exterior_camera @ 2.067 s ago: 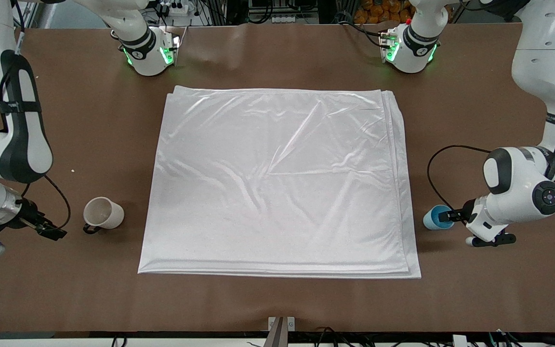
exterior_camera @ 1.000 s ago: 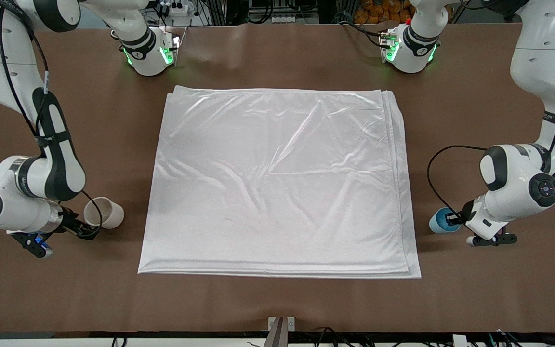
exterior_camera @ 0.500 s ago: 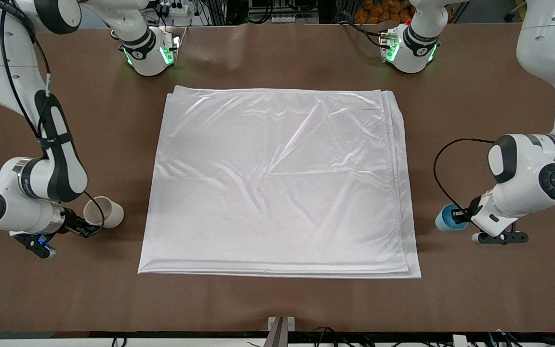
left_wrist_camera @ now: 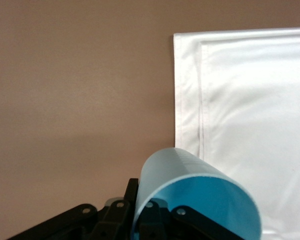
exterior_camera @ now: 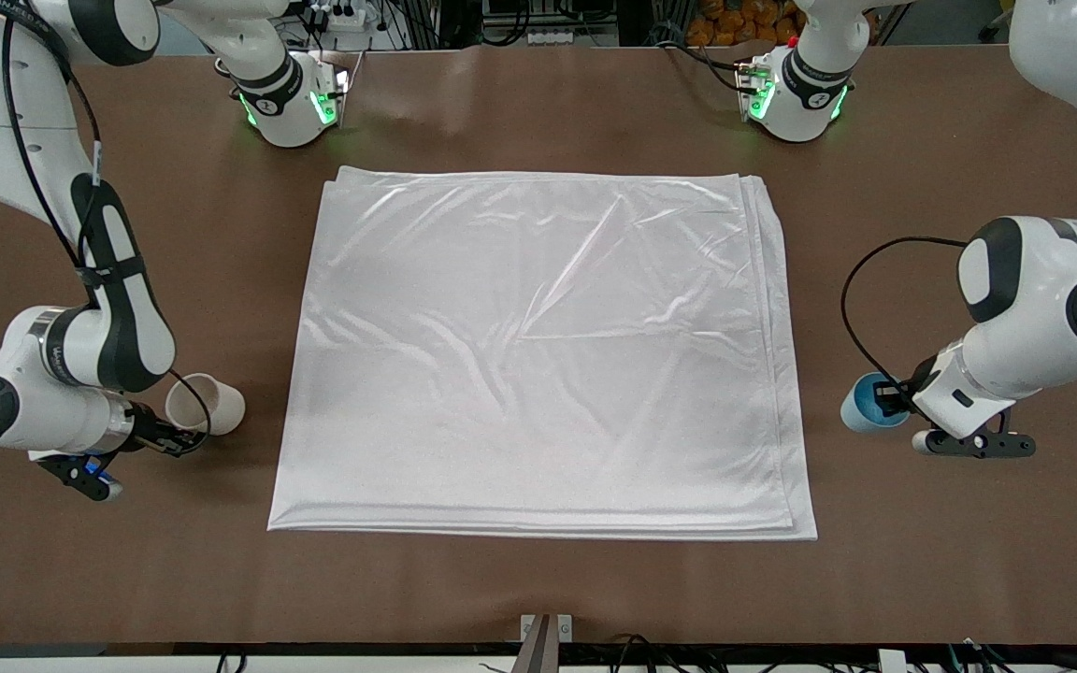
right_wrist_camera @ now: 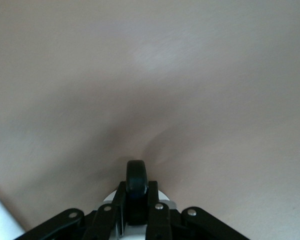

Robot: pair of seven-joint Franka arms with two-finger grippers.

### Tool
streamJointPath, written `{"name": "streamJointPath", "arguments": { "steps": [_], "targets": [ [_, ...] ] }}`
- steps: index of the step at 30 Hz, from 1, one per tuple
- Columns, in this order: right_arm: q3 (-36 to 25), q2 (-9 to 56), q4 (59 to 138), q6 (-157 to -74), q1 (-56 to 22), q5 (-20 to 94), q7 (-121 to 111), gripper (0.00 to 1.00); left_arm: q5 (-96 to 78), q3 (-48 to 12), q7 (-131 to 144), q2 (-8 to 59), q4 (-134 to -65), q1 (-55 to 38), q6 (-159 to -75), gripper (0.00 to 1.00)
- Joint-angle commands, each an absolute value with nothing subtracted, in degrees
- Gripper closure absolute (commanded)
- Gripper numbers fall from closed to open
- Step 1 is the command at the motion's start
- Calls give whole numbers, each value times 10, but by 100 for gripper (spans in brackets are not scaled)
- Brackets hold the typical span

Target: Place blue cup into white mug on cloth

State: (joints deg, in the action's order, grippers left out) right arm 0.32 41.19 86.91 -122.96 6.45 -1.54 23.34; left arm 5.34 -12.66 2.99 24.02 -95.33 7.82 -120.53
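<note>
The blue cup (exterior_camera: 864,404) hangs upright well above bare table, beside the cloth's (exterior_camera: 538,355) edge at the left arm's end. My left gripper (exterior_camera: 892,402) is shut on its rim. In the left wrist view the cup (left_wrist_camera: 200,200) fills the jaws of the left gripper (left_wrist_camera: 140,207), with the cloth's corner (left_wrist_camera: 250,115) near it. The white mug (exterior_camera: 211,408) stands upright beside the cloth at the right arm's end. My right gripper (exterior_camera: 179,441) is shut on its black handle (right_wrist_camera: 136,182), which sits between the fingers (right_wrist_camera: 157,212).
The brown table (exterior_camera: 538,579) is bare around the cloth. Both arm bases (exterior_camera: 291,103) (exterior_camera: 791,98) stand with green lights at the edge farthest from the front camera. The left arm's black cable (exterior_camera: 852,308) loops over the table near the cup. A metal bracket (exterior_camera: 545,631) sits at the nearest edge.
The right gripper's fingers have closed on the mug's handle. The left arm has risen, carrying the blue cup well up off the table.
</note>
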Motion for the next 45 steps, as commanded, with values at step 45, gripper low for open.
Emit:
{"name": "streamJointPath", "arguments": {
  "steps": [45],
  "targets": [
    [57, 408, 802, -1158, -143, -8, 640, 100, 56, -170, 76, 140, -883, 88, -974, 100]
  ]
}}
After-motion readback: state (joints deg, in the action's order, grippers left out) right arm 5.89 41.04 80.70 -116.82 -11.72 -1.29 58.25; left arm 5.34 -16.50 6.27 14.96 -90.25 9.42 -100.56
